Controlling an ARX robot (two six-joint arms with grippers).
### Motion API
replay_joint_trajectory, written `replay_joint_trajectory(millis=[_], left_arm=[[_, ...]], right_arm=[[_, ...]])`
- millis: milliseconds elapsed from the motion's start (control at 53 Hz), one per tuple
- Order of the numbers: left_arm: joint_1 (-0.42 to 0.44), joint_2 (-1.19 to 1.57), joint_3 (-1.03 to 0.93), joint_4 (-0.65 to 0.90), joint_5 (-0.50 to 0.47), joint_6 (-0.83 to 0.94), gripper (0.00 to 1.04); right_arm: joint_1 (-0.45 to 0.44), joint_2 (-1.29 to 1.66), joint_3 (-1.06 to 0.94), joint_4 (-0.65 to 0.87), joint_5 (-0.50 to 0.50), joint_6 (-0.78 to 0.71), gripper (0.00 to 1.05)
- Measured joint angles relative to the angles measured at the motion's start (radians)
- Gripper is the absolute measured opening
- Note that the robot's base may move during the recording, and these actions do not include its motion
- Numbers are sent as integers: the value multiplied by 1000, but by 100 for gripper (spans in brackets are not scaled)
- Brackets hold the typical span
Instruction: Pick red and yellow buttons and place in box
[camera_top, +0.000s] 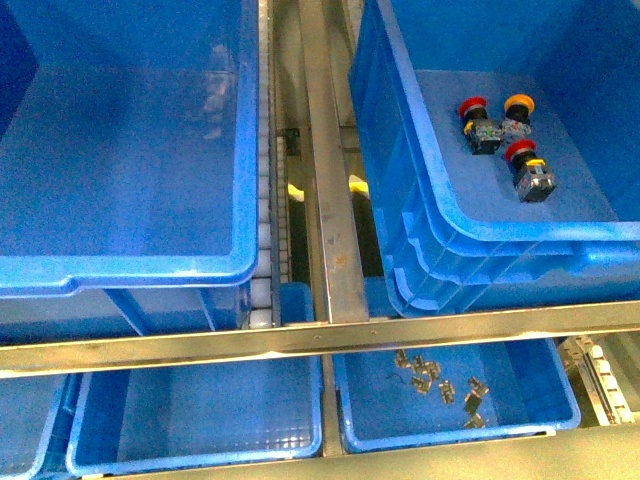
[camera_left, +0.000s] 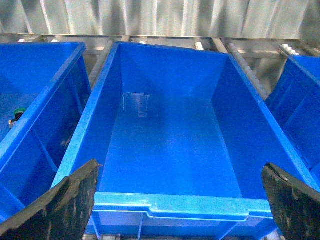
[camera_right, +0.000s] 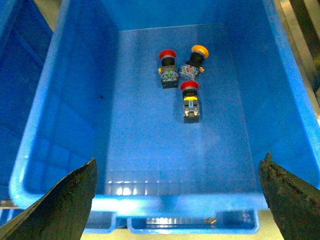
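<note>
The box (camera_top: 430, 200), a deep blue bin with stacked rims, stands at the right in the front view. On its floor lie two red buttons (camera_top: 473, 104) (camera_top: 521, 150) and a yellow button (camera_top: 518, 103), close together. The right wrist view shows the same box (camera_right: 65, 100) with the red buttons (camera_right: 167, 54) (camera_right: 189, 85) and the yellow button (camera_right: 200, 50). My right gripper (camera_right: 179, 162) is open and empty above the box's near rim. My left gripper (camera_left: 179, 167) is open and empty over an empty blue bin (camera_left: 170, 205). Neither gripper shows in the front view.
A single-rimmed empty blue bin (camera_top: 130, 270) fills the front view's left. A steel rail (camera_top: 330, 200) and a crossbar (camera_top: 320, 338) separate the bins. A lower bin (camera_top: 560, 400) holds several small metal parts (camera_top: 440, 385). A green-capped item (camera_left: 19, 111) lies in a neighbouring bin.
</note>
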Motion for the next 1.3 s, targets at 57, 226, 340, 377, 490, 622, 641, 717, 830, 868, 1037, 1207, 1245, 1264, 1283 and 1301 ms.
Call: replay_joint_trajectory(millis=[57, 226, 340, 377, 490, 622, 641, 717, 830, 868, 1037, 1207, 1245, 1264, 1283, 1301], left_arm=[[0, 0, 0, 0, 0, 0, 97], [0, 0, 0, 0, 0, 0, 97], [0, 0, 0, 0, 0, 0, 97], [0, 0, 0, 0, 0, 0, 97], [0, 0, 0, 0, 0, 0, 97], [0, 0, 0, 0, 0, 0, 97], [0, 0, 0, 0, 0, 0, 97], [0, 0, 0, 0, 0, 0, 97], [0, 0, 0, 0, 0, 0, 97], [0, 0, 0, 0, 0, 0, 97], [0, 0, 0, 0, 0, 0, 97], [0, 0, 0, 0, 0, 0, 97], [0, 0, 0, 0, 0, 0, 97], [0, 0, 0, 0, 0, 0, 97], [0, 0, 0, 0, 0, 0, 97], [0, 0, 0, 0, 0, 0, 97]], right_arm=[[-10, -80, -27, -35, 4, 33, 98], [-11, -124, -69, 58, 50, 60, 93], [20, -140, -214, 410, 133, 15, 74], [27, -157, -235, 452, 142, 9, 68], [54, -230, -274, 472, 168, -4, 49], [77, -286, -317, 443, 189, -9, 28], [80, -297, -324, 437, 192, -11, 24], [139, -345, -344, 411, 272, -11, 10], [171, -404, -364, 376, 277, -15, 3], [172, -424, -370, 361, 279, -15, 3], [173, -511, -393, 300, 284, -15, 3], [174, -561, -416, 295, 285, -15, 3], [174, -582, -416, 275, 285, -15, 3], [174, -593, -416, 266, 284, -15, 3], [174, -603, -416, 256, 285, -15, 3], [174, -618, -416, 242, 285, -15, 3]])
